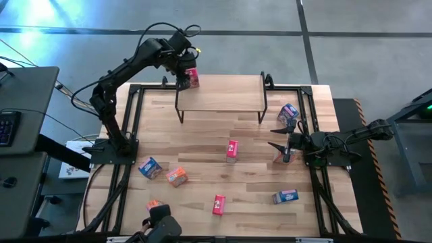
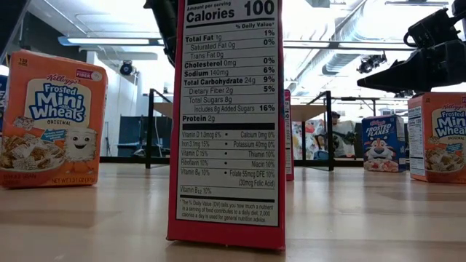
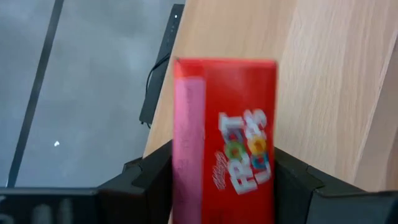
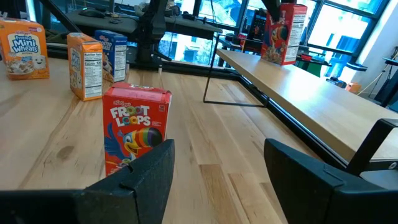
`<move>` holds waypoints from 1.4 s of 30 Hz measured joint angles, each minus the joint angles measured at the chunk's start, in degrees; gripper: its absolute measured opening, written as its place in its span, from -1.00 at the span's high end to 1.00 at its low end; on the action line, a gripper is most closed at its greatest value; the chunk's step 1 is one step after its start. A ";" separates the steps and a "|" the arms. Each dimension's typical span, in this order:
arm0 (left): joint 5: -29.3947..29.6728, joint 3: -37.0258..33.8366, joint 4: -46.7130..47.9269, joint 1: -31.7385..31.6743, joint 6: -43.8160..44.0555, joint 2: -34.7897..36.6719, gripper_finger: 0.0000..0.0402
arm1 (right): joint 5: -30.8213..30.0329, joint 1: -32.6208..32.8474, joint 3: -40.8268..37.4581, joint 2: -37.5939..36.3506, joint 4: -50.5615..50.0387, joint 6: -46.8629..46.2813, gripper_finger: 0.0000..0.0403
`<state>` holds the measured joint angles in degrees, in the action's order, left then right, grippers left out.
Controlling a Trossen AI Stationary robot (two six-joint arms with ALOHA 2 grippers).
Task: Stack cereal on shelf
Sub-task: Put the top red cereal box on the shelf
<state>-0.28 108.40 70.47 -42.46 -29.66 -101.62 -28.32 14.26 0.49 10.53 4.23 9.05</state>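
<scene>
My left gripper (image 1: 183, 75) is shut on a red Froot Loops box (image 3: 224, 143) at the far left corner of the shelf (image 1: 219, 94), a light board on thin black legs. The right wrist view shows that box (image 4: 285, 32) upright at the board's far end. My right gripper (image 1: 283, 138) hovers open near the table's right side, facing another red box (image 4: 135, 130) that stands on the tabletop. Further red (image 1: 218, 204), blue (image 1: 150, 167) and orange (image 1: 177, 177) boxes are scattered on the table. My left gripper pinches the red box between its two fingers (image 3: 155, 180), one on each side of the box's upper part (image 3: 186, 186). The fingers come from above, pointing down. The box stays upright, its bottom (image 4: 281, 61) at the shelf board; whether it rests there I cannot tell.
A blue box (image 1: 288, 113) and an orange one (image 1: 282, 155) stand close to my right gripper. Another blue box (image 1: 285, 196) lies near the right front. One red box (image 2: 229, 116) stands in the middle of the low view. Black frame rails (image 1: 135, 121) run along the table's sides.
</scene>
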 joint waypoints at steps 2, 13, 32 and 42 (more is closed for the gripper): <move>0.16 0.00 -0.10 0.02 -0.45 -0.02 0.01 | 0.00 -0.02 0.01 0.00 0.00 0.00 -0.20; 2.26 0.00 -1.19 0.02 -0.63 0.00 -0.01 | 0.00 -0.02 0.01 -0.01 0.00 -0.01 -0.20; 2.13 2.66 -0.65 -0.13 -0.46 0.11 -0.01 | 0.00 0.00 0.00 -0.01 0.00 -0.01 -0.20; 2.14 2.69 -0.83 -0.26 0.01 2.49 -0.01 | 0.00 0.00 -0.01 -0.01 0.00 -0.01 -0.20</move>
<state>1.86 111.09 69.64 -42.72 -29.65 -99.14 -28.32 14.26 0.48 10.53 4.23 9.04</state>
